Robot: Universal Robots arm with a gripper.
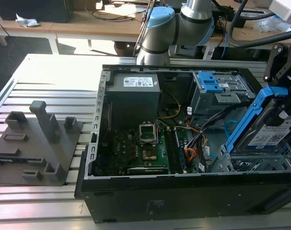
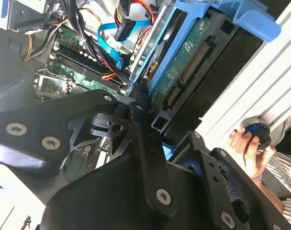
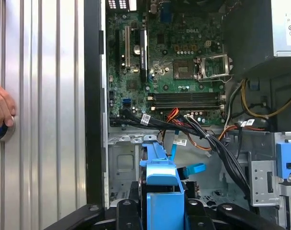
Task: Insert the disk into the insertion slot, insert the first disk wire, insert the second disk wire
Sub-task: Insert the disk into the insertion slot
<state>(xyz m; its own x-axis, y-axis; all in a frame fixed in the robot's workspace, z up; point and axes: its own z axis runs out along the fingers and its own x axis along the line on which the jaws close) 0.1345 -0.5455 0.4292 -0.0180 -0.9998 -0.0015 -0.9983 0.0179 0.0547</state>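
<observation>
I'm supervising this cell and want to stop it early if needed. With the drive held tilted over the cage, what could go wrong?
1. The disk, held by the gripper, hangs tilted over the insertion slot; it could catch on the slot's rim.
2. The black cable bundle runs close beside the bay and might get pinched.
3. A person's hand rests on the table beside the case, possibly within the arm's path.

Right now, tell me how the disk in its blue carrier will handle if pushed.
The disk is a solid grey block, so probably stiff and heavy for its size. Its bare circuit board looks fragile. The blue carrier is thin plastic and may flex against the insertion slot.
</observation>
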